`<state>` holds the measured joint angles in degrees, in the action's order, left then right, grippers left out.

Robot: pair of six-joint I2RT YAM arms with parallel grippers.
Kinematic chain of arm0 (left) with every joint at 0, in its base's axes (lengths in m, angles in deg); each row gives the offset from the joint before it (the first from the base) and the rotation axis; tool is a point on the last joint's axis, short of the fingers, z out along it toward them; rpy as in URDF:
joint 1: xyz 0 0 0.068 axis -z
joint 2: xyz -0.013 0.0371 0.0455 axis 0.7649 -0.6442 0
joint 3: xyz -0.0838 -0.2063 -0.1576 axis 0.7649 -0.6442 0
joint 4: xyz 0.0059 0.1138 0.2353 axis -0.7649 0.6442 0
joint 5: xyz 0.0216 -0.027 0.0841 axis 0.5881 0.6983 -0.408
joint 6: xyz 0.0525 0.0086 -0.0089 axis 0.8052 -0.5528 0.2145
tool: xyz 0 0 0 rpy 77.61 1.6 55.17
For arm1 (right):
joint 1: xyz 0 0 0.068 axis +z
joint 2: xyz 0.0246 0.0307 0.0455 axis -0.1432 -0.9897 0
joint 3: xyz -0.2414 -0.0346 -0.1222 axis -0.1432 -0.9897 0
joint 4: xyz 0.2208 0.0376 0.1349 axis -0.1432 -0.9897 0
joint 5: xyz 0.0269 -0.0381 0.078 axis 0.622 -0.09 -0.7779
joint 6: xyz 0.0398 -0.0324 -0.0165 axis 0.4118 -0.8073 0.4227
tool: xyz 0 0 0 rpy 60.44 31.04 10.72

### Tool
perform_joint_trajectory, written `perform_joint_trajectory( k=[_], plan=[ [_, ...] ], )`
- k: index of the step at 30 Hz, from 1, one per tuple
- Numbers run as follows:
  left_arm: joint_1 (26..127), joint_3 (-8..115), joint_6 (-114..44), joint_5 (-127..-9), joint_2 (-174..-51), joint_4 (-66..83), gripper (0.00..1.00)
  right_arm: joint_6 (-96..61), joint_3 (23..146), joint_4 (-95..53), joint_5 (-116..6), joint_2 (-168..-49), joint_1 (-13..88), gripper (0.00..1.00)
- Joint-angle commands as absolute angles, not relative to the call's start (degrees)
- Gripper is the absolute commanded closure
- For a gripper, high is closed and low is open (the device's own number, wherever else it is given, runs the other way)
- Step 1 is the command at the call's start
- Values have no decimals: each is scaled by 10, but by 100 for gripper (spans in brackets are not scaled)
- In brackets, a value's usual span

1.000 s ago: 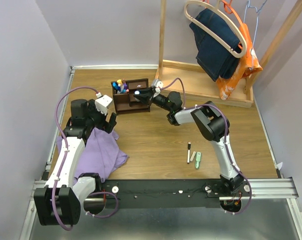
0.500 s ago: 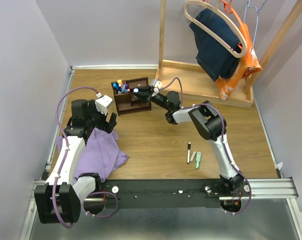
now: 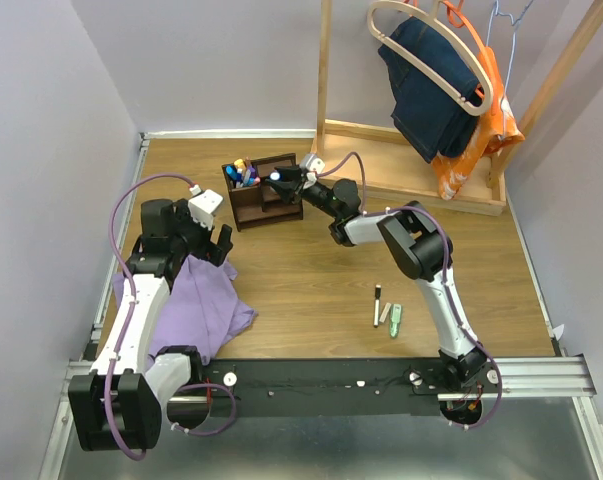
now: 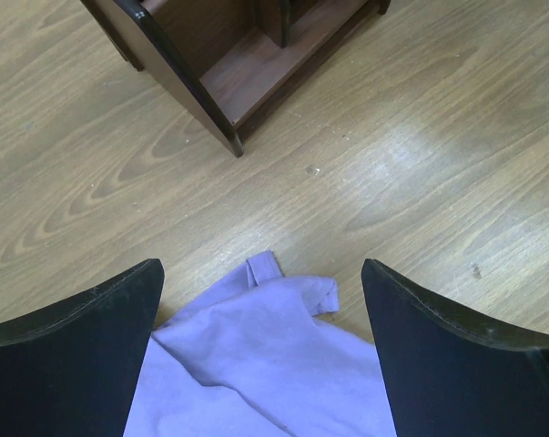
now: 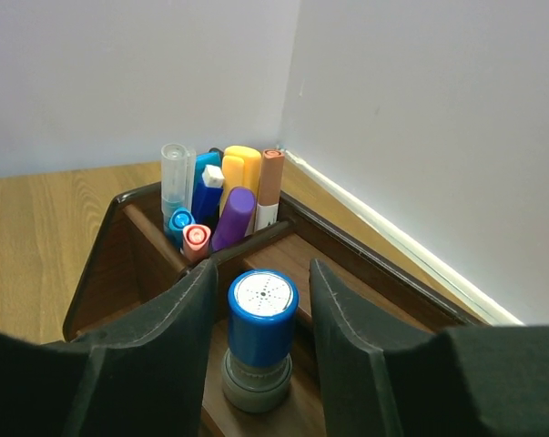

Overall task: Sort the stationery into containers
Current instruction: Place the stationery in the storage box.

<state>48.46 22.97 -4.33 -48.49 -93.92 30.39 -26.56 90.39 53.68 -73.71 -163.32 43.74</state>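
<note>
The dark brown organiser (image 3: 253, 200) stands at the back of the table. Several markers and highlighters (image 5: 221, 196) stand upright in its far left compartment (image 3: 242, 173). My right gripper (image 3: 278, 178) reaches over it. In the right wrist view its jaws (image 5: 262, 267) are open around a stubby blue-grey cylinder (image 5: 260, 332), which stands upright on the floor of a compartment with a gap on its right side. A black pen (image 3: 377, 305), a beige piece (image 3: 385, 313) and a pale green piece (image 3: 395, 321) lie on the table at the near right. My left gripper (image 3: 213, 243) hangs open and empty.
A purple cloth (image 3: 196, 305) lies under my left arm, and its edge (image 4: 256, 355) shows between the left fingers. The organiser's corner (image 4: 210, 82) is just beyond them. A light wooden rack base (image 3: 421, 175) with jeans (image 3: 431, 80) and an orange garment (image 3: 471, 140) fills the back right.
My right gripper's jaws have widened around the blue-grey cylinder, which now stands free in the compartment. The left arm has not moved.
</note>
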Motion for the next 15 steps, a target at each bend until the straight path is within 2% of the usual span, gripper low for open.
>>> perform_joint_trajectory(
  k=[1, 6, 10, 15],
  plan=[
    [481, 219, -49, -467, -914, 298, 1, -285, 904, 534, -724, -1606, 435, 47],
    [481, 221, -55, -465, -898, 301, 1, -287, 886, 528, -727, -1569, 437, 46],
    [480, 243, -53, -460, -885, 307, 1, -304, 864, 468, -726, -1494, 438, 45],
    [481, 297, -29, -408, -882, 357, 1, -335, 806, 280, -701, -1320, 439, 44]
  ],
)
